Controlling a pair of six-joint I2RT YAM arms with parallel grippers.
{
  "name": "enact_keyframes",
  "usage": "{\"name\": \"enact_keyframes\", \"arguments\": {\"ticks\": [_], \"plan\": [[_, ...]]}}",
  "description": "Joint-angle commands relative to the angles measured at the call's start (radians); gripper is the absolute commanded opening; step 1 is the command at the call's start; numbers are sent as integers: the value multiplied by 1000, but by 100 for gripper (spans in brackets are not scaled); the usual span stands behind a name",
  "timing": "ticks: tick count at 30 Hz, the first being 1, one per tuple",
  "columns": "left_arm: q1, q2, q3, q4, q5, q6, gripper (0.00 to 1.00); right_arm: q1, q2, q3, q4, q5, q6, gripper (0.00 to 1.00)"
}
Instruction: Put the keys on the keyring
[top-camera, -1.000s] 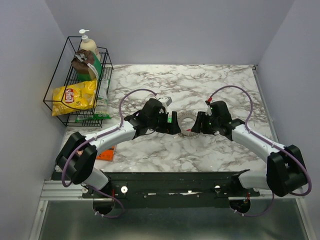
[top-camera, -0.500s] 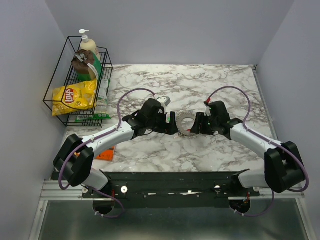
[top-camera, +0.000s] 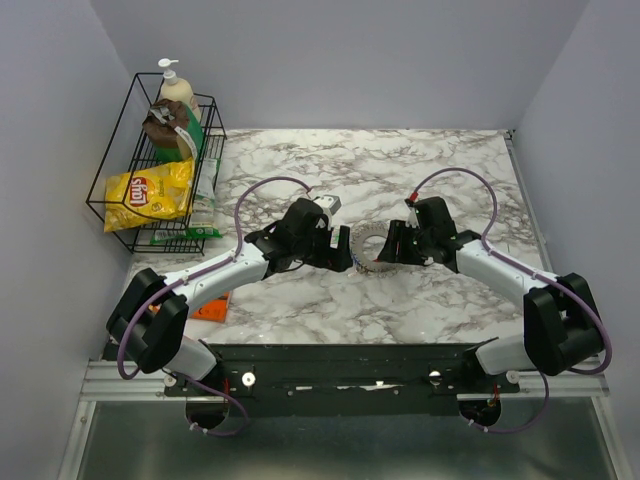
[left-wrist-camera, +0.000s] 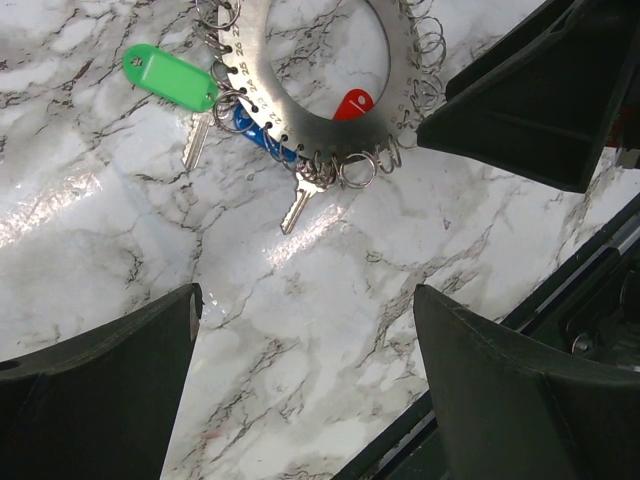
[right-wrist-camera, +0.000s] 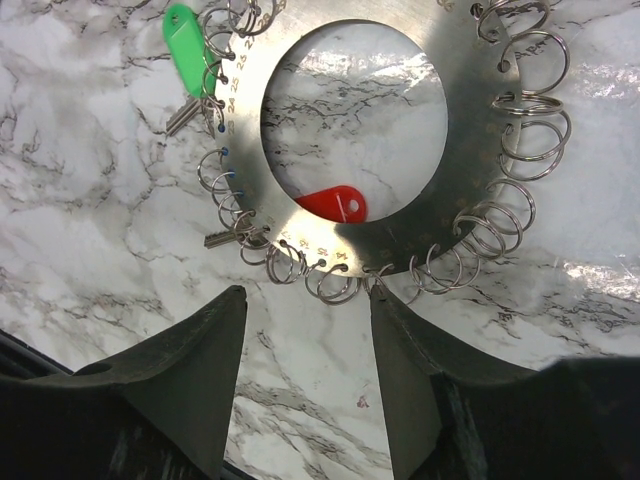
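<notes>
The keyring (top-camera: 368, 246) is a flat silvery disc ring (left-wrist-camera: 310, 135) fringed with small split rings, lying on the marble between both grippers. On its rim hang the keys: a green-headed one (left-wrist-camera: 170, 78), a blue one (left-wrist-camera: 255, 135) and a plain silver one (left-wrist-camera: 297, 200). A red-headed key (right-wrist-camera: 333, 204) lies inside the ring's hole. My left gripper (left-wrist-camera: 305, 300) is open wide over bare marble, just short of the ring. My right gripper (right-wrist-camera: 308, 300) is open too, its fingertips at the keyring's (right-wrist-camera: 470, 130) near rim, one beside a split ring. Neither holds anything.
A black wire rack (top-camera: 112, 205) at the back left holds a yellow chip bag (top-camera: 150, 193) and a pump bottle (top-camera: 178, 95). An orange packet (top-camera: 212, 308) lies under the left arm. The right gripper's finger (left-wrist-camera: 530, 100) shows close beyond the ring.
The right gripper has hardly moved and is still at the ring's edge. The left gripper shifted slightly away from the ring in the top view.
</notes>
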Motion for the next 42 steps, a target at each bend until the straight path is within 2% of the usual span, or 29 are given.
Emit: {"name": "enact_keyframes", "arguments": {"ticks": [1,20,36,42], "plan": [[-4,-2,35,-44,-36,25,95,2,10,17,15,-10,7,61],[-4,7,11,-10,-32,14,95,2,19,21,23,-16,2,62],[-6,208,106,70,40,16,91,2,82,75,11,-39,-12,62],[-4,256,124,96,71,-3,85,1,68,70,5,-32,-18,62]]}}
